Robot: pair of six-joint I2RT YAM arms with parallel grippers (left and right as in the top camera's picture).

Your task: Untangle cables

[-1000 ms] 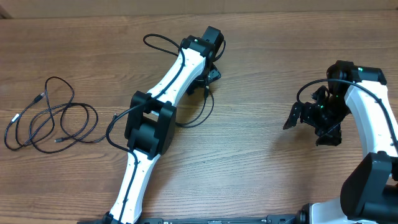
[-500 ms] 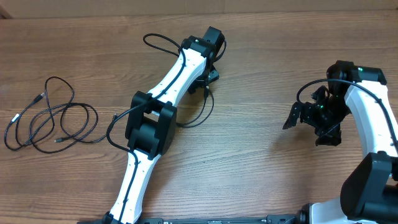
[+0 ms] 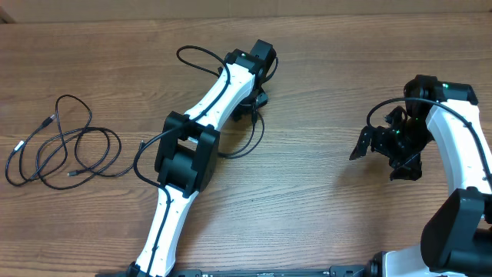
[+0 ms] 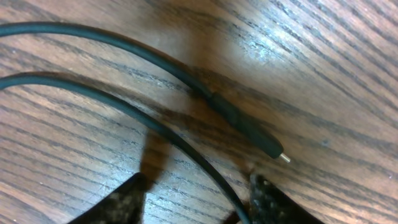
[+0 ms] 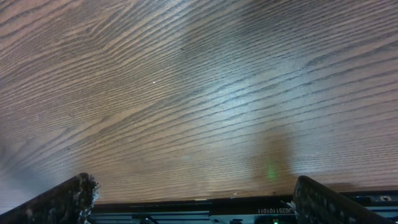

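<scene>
Above 1 cable [image 4: 245,127], left gripper [image 4: 196,202] hovers low (jaws apart).

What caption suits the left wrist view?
Left claw open close above the wooden table, one of two black cables running between its fingertips, the other ending in a silver-tipped plug.

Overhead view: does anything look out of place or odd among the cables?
Nothing looks damaged. One oddity: a looped bundle lies at the left side of the table, while one cord with a silver-tipped plug lies apart from it, at the open left gripper.
</scene>
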